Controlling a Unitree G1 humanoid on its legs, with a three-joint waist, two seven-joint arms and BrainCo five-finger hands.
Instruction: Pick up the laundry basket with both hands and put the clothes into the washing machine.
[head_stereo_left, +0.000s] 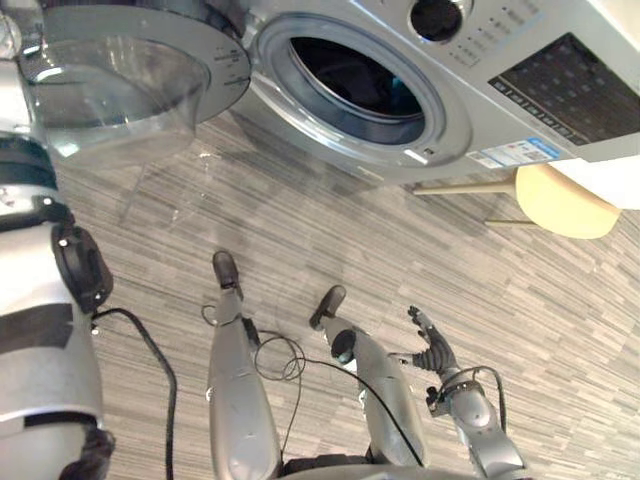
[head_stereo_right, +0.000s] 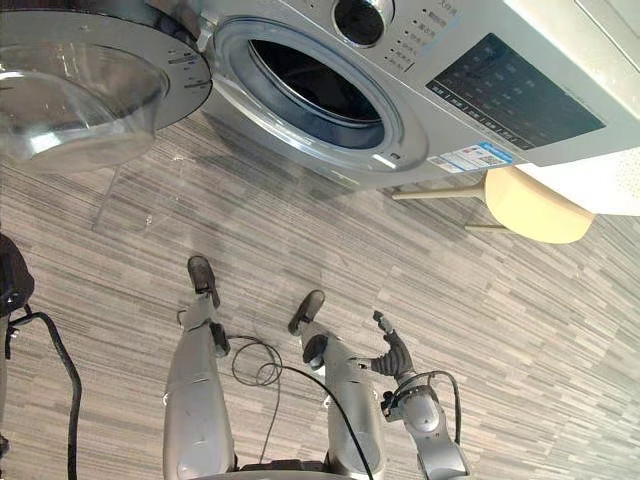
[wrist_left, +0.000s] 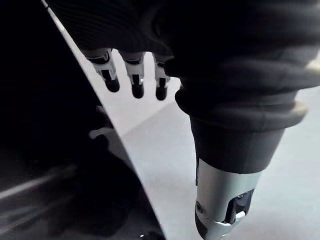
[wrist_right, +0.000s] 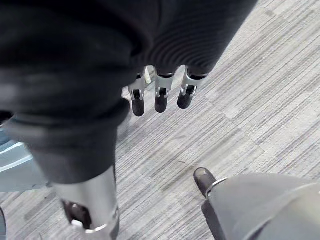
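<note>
Washing machine (head_stereo_left: 420, 90) door open; both hands empty

Machine sits at the far edge of both eye views, a silver-grey front-loader; round door (head_stereo_left: 130, 80) with clear glass bowl stands fully open on the robot's left; drum opening (head_stereo_left: 360, 80) is dark inside, contents can't be made out; dial (head_stereo_left: 435, 15) and dark control panel (head_stereo_left: 570, 90) sit on the fascia on the robot's right of the opening; small label (head_stereo_left: 515, 153) is just below the panel.

Right hand (head_stereo_left: 437, 352): low on the robot's right, over the grey striped floor (head_stereo_left: 300, 230), well apart from the machine; fingers (wrist_right: 161, 97) relaxed and only slightly bent; thumb (wrist_right: 92, 210) set apart from them; released, nothing in the grasp; its wrist view shows floor planks past the fingertips.

Left hand (wrist_left: 220, 100): its wrist view shows fingers (wrist_left: 136, 80) hanging straight, thumb (wrist_left: 222, 200) apart, nothing between them; released too; behind it a pale surface meets a dark area along a slanted edge; can't tell what either is.

Beige round stool (head_stereo_left: 565, 200) with pale wooden legs stands just beside the machine's front on the robot's right.
</note>
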